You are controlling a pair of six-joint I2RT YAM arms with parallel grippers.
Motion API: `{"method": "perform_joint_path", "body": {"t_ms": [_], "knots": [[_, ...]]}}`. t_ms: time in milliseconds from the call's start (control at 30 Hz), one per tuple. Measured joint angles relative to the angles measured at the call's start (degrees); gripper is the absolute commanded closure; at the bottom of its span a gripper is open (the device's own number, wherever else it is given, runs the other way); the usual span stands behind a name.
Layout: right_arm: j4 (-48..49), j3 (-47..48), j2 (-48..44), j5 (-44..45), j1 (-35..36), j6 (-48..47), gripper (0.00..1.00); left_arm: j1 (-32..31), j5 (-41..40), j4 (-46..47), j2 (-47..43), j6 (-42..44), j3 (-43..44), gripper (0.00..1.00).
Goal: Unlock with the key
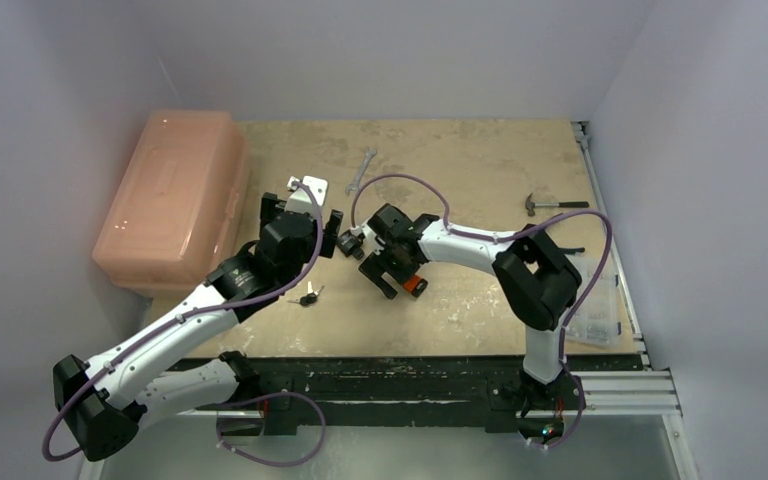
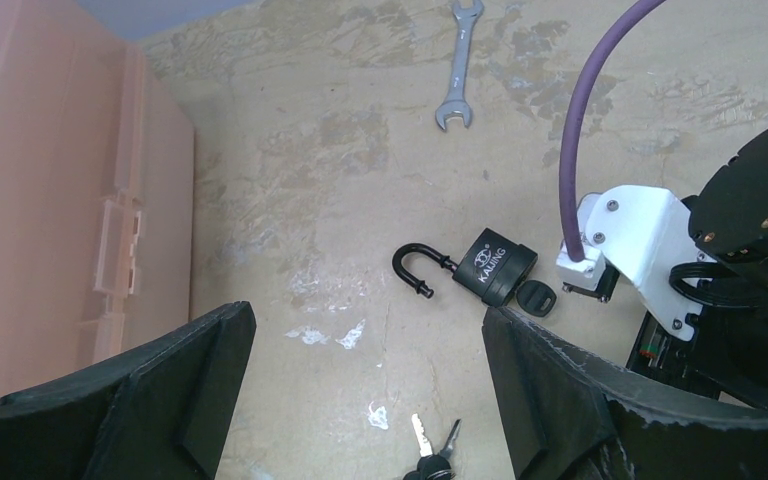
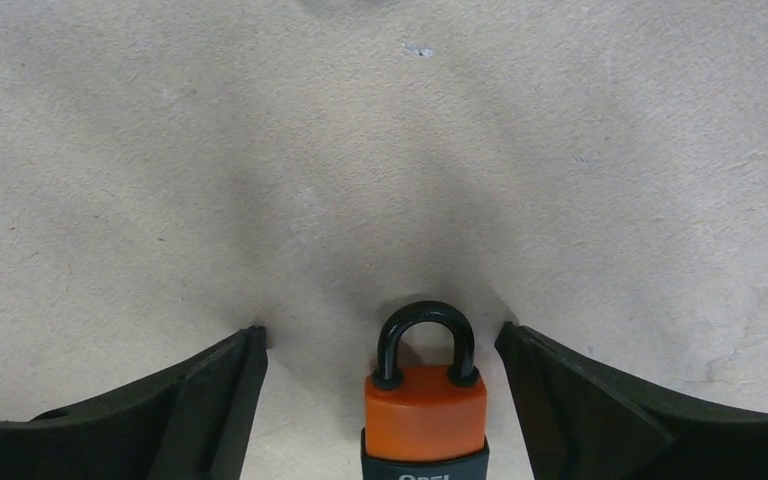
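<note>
A black padlock (image 2: 495, 268) lies on the table with its shackle (image 2: 415, 268) swung open and a black-headed key (image 2: 535, 297) in its base. My left gripper (image 2: 365, 315) is open and empty above the table, the black padlock beyond its fingertips; in the top view this gripper (image 1: 302, 222) sits at mid-table. An orange padlock (image 3: 425, 415) with a closed black shackle lies between the fingers of my open right gripper (image 3: 378, 340), touching neither. In the top view the right gripper (image 1: 398, 276) is beside the orange padlock (image 1: 415, 286).
A loose bunch of keys (image 2: 435, 455) lies near the left gripper, also in the top view (image 1: 308, 296). A large pink plastic box (image 1: 175, 195) stands at the left. A wrench (image 1: 363, 168) and a hammer (image 1: 552, 205) lie farther back. A clear plastic case (image 1: 598, 300) is at the right edge.
</note>
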Motion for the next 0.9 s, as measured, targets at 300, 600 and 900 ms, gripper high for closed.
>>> {"method": "perform_joint_path", "body": {"t_ms": [300,600,900], "knots": [[-0.02,-0.96,-0.94,2.56,-2.05,7.21,0.27,0.00,0.00,0.00,1.05,0.02,0.00,0.10],[0.42,-5.16,-4.00,3.56,-2.54,12.46,0.57,0.00,0.02,0.00,1.29,0.02,0.00,0.10],[2.67,-8.76,-6.67,4.35,-2.49,17.57,1.00,0.00,0.07,-0.02,1.73,0.02,0.00,0.11]]}}
